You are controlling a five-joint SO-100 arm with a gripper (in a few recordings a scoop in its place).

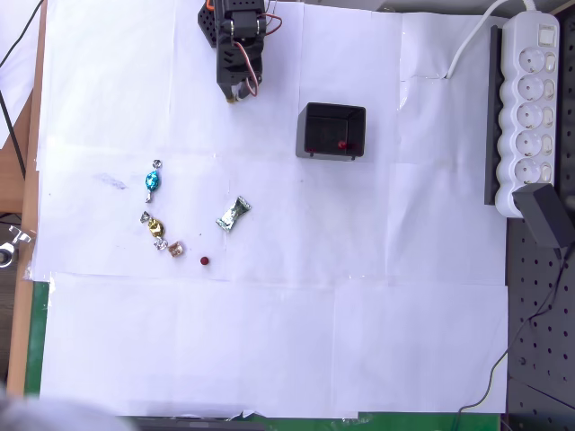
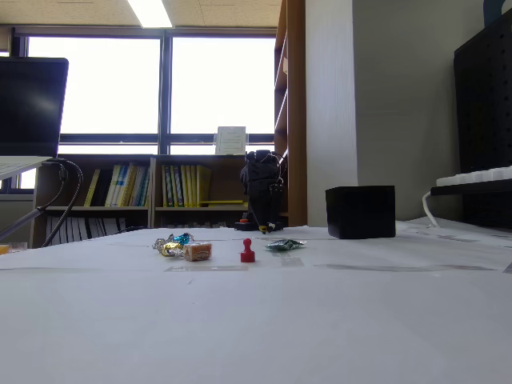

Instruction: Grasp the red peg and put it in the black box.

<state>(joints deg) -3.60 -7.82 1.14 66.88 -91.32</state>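
Overhead first: peg [image 1: 205,261] sits on white paper, just right of a tan candy [image 1: 177,250], well apart from box [image 1: 331,131] up-right. Gripper [image 1: 239,90] folded near arm base at top; can't tell if jaws open or closed. Fixed view: peg [image 2: 247,251] stands upright, pawn-shaped w/ round head. Prob light, rigid, smooth plastic; pinch the narrow waist below the head, approx from above.
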